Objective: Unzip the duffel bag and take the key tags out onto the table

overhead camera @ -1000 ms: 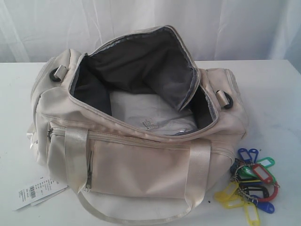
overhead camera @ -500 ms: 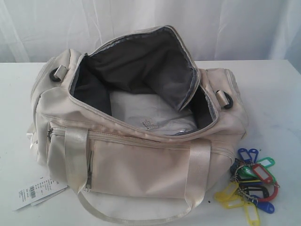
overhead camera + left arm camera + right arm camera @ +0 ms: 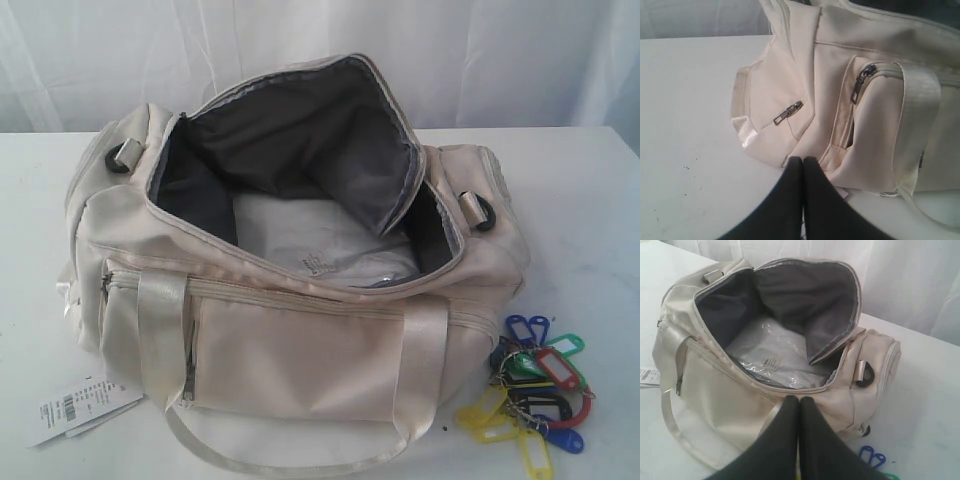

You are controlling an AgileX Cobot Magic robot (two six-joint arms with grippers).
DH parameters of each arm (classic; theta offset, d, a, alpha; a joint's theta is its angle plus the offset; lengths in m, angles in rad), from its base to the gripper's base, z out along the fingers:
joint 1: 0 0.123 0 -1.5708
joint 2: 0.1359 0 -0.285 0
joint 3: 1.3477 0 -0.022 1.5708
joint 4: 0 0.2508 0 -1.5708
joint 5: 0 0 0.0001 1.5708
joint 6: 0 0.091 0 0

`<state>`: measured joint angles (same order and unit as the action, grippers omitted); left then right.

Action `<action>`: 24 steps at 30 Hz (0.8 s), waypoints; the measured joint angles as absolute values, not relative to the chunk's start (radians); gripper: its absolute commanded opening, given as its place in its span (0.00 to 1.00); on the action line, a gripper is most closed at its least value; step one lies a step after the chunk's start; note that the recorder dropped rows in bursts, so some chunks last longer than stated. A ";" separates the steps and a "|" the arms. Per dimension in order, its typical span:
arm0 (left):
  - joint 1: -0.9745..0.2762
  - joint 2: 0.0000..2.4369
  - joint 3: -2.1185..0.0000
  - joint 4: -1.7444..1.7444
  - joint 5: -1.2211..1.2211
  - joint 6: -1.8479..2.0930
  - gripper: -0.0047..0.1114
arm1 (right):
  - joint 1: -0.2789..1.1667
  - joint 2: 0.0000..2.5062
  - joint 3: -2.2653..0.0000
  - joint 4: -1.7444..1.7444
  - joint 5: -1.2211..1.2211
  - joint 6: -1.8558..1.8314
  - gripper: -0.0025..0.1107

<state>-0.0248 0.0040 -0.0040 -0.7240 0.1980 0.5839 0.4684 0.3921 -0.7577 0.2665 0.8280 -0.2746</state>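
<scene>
The cream duffel bag lies on the white table with its top unzipped and gaping, dark grey lining and clear plastic wrap showing inside. The key tags lie in a bunch on the table at the bag's right front corner; two blue ones show in the right wrist view. My left gripper is shut and empty, off the bag's left end. My right gripper is shut and empty, above the bag's front side. Neither gripper appears in the exterior view.
A white paper barcode tag lies on the table at the bag's front left. A satin strap handle loops onto the table in front. A white curtain hangs behind the table.
</scene>
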 measured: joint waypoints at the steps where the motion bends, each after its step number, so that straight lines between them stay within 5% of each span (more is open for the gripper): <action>1: -0.027 0.004 -0.004 -0.724 0.198 0.584 0.04 | 0.468 0.392 -0.758 0.267 0.828 -0.275 0.02; 8: -0.027 0.004 -0.004 -0.678 0.198 0.584 0.04 | 0.468 0.392 -0.758 0.267 0.828 -0.275 0.02; 13: -0.027 0.004 -0.004 -0.065 0.204 0.584 0.04 | 0.468 0.392 -0.758 0.269 0.828 -0.275 0.02; 24: -0.027 0.004 -0.004 -0.045 0.200 0.584 0.04 | 0.468 0.392 -0.758 0.270 0.828 -0.275 0.02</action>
<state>-0.0275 0.0040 -0.0040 -0.0447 0.2002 0.5839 0.4684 0.3921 -0.7577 0.2703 0.8280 -0.2746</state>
